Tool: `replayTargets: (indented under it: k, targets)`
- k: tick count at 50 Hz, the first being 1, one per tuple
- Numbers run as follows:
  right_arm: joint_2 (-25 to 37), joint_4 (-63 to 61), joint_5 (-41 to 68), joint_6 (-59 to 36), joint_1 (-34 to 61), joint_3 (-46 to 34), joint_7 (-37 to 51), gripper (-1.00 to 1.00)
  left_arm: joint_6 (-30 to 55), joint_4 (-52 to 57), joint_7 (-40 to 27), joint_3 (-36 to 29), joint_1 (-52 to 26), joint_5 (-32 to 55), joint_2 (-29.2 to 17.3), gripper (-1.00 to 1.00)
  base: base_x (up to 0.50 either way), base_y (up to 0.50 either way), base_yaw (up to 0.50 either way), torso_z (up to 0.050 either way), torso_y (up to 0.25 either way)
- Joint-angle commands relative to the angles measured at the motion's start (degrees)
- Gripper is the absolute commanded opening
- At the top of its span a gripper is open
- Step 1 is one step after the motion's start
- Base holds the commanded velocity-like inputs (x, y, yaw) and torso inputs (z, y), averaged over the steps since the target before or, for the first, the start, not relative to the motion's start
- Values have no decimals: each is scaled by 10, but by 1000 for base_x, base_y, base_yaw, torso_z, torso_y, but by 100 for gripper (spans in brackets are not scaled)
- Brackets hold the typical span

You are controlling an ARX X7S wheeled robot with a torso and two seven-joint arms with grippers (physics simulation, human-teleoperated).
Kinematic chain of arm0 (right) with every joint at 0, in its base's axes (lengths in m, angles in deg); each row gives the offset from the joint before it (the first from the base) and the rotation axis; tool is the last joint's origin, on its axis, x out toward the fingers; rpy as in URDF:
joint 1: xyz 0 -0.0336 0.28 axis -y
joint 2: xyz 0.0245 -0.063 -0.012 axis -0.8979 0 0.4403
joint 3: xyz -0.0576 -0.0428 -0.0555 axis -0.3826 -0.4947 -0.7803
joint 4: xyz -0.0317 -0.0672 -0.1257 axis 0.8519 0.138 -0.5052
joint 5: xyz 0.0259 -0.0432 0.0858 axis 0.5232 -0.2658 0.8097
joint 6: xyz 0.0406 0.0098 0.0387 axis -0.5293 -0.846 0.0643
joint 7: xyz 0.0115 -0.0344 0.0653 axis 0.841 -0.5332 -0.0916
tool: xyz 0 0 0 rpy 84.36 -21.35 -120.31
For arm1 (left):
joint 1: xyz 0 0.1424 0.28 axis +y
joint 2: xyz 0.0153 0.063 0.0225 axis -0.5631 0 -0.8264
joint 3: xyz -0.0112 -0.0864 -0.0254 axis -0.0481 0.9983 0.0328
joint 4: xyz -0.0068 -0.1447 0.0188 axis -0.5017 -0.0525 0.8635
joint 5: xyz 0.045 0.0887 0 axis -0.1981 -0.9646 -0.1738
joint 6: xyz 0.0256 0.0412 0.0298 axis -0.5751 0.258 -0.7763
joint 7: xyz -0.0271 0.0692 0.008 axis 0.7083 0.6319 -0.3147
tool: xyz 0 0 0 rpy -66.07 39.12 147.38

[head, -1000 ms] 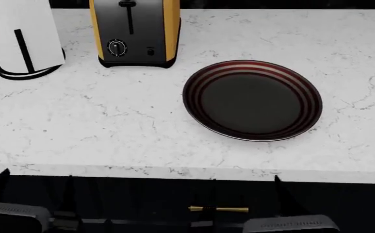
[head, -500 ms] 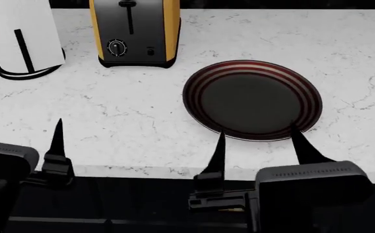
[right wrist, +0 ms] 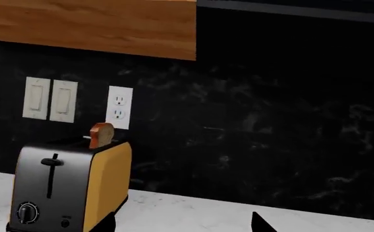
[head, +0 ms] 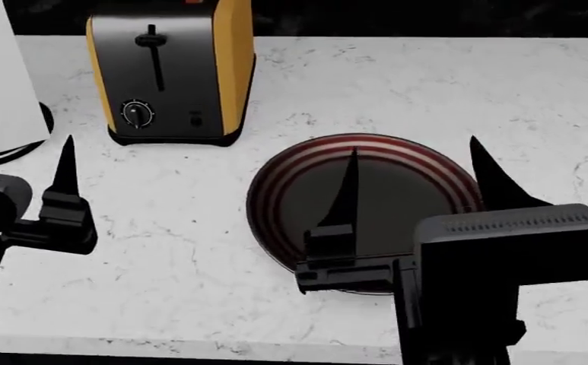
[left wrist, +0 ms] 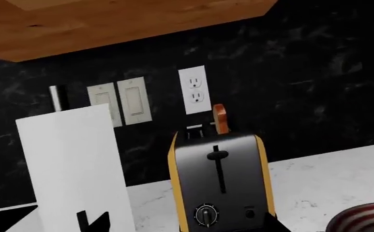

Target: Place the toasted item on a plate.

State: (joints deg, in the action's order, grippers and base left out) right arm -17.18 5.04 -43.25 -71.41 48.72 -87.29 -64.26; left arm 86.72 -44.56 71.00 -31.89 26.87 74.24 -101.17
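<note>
Both end effectors, right [head: 411, 171] and left [head: 14, 160], hover spread, well short of toast [right wrist: 101, 135].

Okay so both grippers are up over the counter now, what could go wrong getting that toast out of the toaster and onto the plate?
The slice of bread shows only its upper part above the toaster slot, so a pinch may slip. The paper towel roll stands close beside the toaster, so the open left gripper could bump it while reaching. The open right gripper hangs over the plate and might nudge it if lowered.
</note>
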Motion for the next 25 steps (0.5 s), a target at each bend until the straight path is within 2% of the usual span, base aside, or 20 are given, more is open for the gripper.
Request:
replayTargets:
  k: [1, 25]
  targets:
    - [5, -11, 4, -9, 11, -9, 1, 100, 20, 17, -4, 6, -5, 4, -6, 100, 480, 0, 0, 0, 0]
    - [7, -26, 19, -24, 19, -6, 9, 100, 53, 51, -9, 6, -20, 14, -12, 100, 458, 0, 0, 0, 1]
